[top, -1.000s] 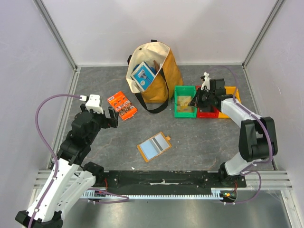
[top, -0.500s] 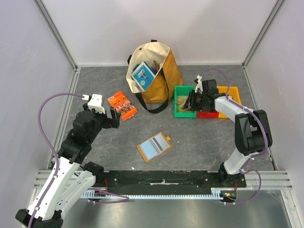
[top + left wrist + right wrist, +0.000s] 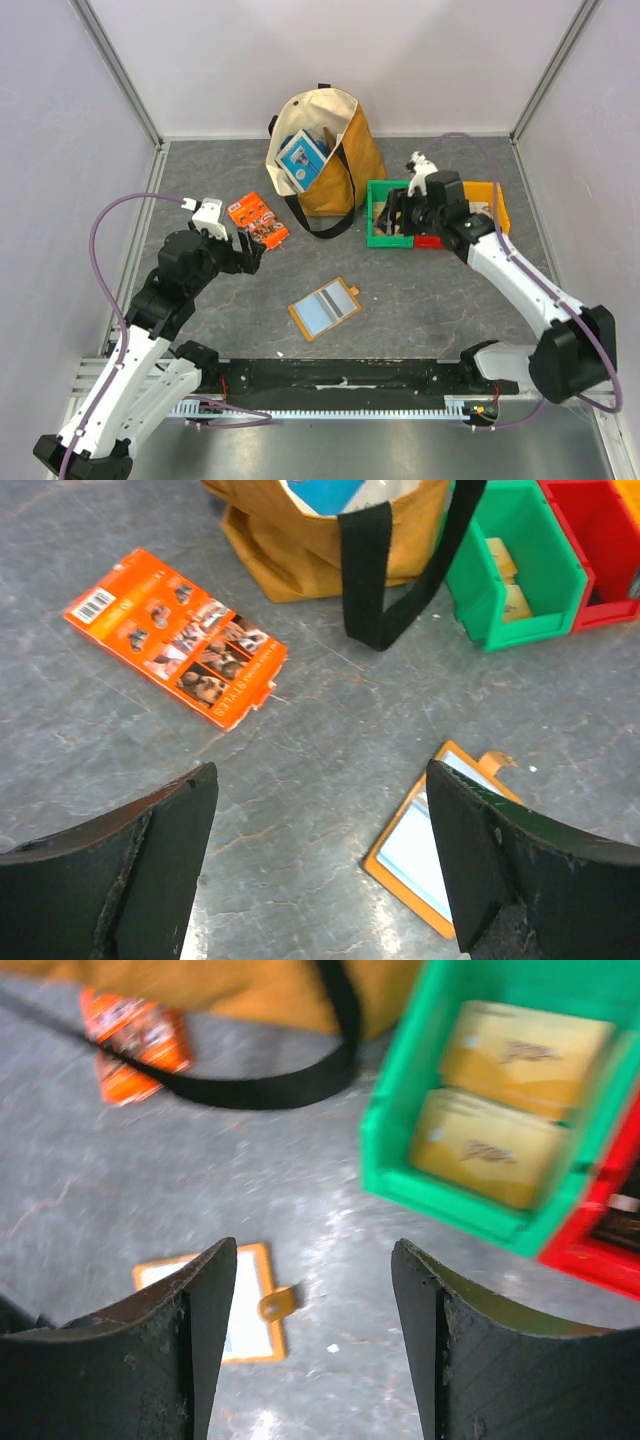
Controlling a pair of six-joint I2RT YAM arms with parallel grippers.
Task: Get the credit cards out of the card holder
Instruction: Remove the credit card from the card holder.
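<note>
Left arm (image 3: 120, 400) and right arm (image 3: 510, 275) are both presenting white link shells joined by black, rounded joint housings. A purple cable (image 3: 97, 232) is looping off the left arm, and a matching one is running along the right. A white wrist block (image 3: 210, 213) is capping each arm behind its gripper. Left gripper (image 3: 320, 870) and right gripper (image 3: 315, 1340) are showing broad, black, curved fingers (image 3: 150, 875), with edges looking scuffed and greyish.

A: Surface?
B: Grey mottled table (image 3: 420, 300).
A: Directly on it?
B: card holder (image 3: 325, 308) open, centre; orange packet (image 3: 257, 222) left; tote bag (image 3: 352, 178) at back; green bin (image 3: 389, 241), red bin (image 3: 430, 241), yellow bin (image 3: 499, 208) side by side, right.
</note>
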